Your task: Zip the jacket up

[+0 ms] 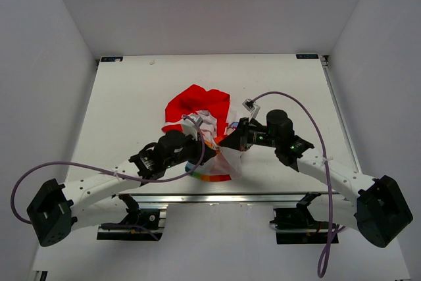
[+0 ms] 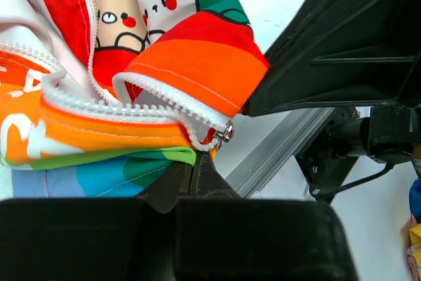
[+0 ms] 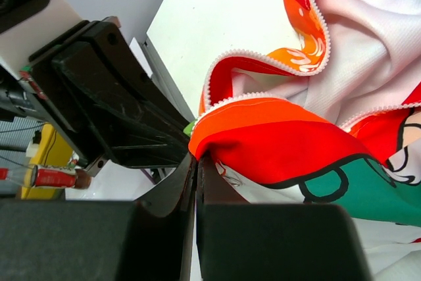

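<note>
The left gripper (image 2: 192, 168) is pinched fully together on the bottom hem of the jacket (image 1: 205, 131). Its tips bite the green and orange stripes just below a small metal zipper piece (image 2: 223, 135), which sits at about 1 o'clock from them; whether that is the slider or an end stop I cannot tell. The right gripper (image 3: 196, 162) is clamped just as tight, with the orange-red corner of the other front panel caught between its tips. Its black body fills the 2 o'clock side of the left wrist view, so the two tools are nearly touching. That crowding looks like the main hazard: a small sideways correction could knock one tool into the other. Both grips are on thin, slick cloth rather than on the hardware, so a tug could let the hem slide out. The two rows of white zipper teeth (image 2: 131, 106) curl apart, which could make the ends miss each other. A hard pull might also drag the whole light garment toward the metal rail (image 1: 263, 197) at the 6 o'clock edge of the table (image 1: 131, 97). From overhead the jacket lies crumpled at the table's centre, with the red hood (image 1: 194, 102) toward 12 o'clock and the striped hem raised at 6 o'clock. The front is unzipped, with rainbow bands on one half and white cartoon print with red spots on the other.
</note>
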